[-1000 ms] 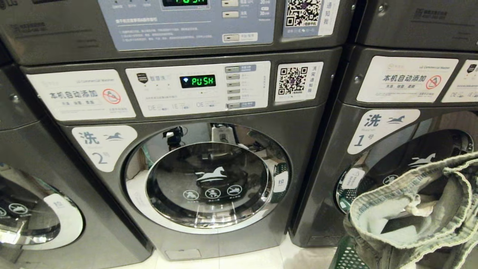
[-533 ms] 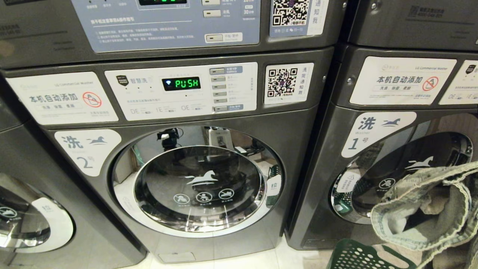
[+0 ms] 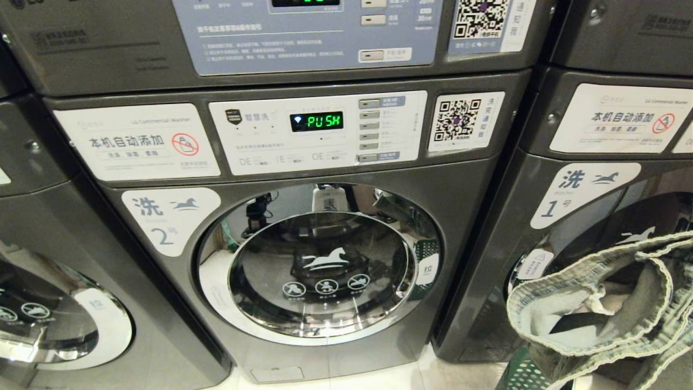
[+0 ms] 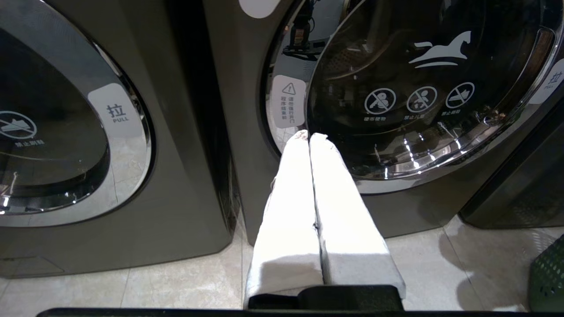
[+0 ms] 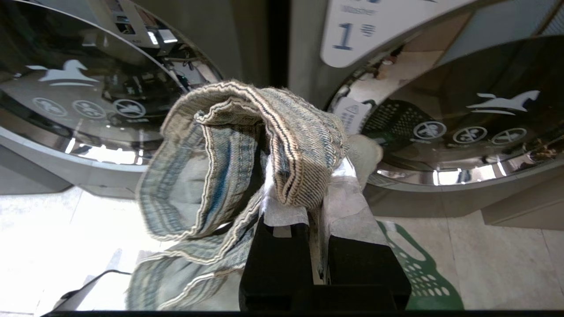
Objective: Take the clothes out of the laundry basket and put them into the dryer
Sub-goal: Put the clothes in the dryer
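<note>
The clothes (image 3: 595,303), a faded grey-blue denim garment with tan seams, hang at the lower right of the head view, in front of the washer marked 1. My right gripper (image 5: 315,185) is shut on a fold of the clothes (image 5: 246,145); the cloth hides it in the head view. Below them lies the green laundry basket (image 3: 520,374), on the floor (image 5: 423,273). Of the dryer only the lower strip with its blue-grey control panel (image 3: 314,32) shows, above the washer marked 2; its door is out of view. My left gripper (image 4: 309,135) is shut and empty, low before that washer.
The washer marked 2 has a shut chrome-ringed door (image 3: 322,265) with a horse logo. The stack marked 1 (image 3: 584,184) stands to its right. Another machine's door (image 3: 48,319) is at the left. Pale floor tiles (image 4: 132,286) run along the machines.
The whole head picture swung left and then back right, so the camera has moved. The clothes stay hanging in my right gripper's hold at the lower right.
</note>
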Tool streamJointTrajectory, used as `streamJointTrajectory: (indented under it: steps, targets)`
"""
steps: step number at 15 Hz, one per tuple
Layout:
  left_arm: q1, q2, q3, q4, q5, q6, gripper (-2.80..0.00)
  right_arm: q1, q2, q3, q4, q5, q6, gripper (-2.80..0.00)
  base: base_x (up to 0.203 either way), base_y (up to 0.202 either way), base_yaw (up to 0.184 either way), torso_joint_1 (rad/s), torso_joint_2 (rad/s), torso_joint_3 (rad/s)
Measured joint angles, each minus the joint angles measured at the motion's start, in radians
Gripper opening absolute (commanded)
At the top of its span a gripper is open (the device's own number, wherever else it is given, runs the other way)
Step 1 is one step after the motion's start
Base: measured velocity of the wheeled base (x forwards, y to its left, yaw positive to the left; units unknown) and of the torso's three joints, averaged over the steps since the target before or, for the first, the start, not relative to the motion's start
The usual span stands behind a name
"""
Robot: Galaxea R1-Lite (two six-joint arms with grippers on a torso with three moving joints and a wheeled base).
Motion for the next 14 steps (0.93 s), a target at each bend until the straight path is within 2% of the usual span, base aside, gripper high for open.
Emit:
streamJointTrajectory:
  steps: [14]
  targets:
    - [0.0,0.0,0.0,0.002,0.0,-0.001,-2.8,0.001,0.0,0.01,-0.001,-0.015,0.003,-2.8,0.0,0.194,-0.002,0.001,0.0,0.003]
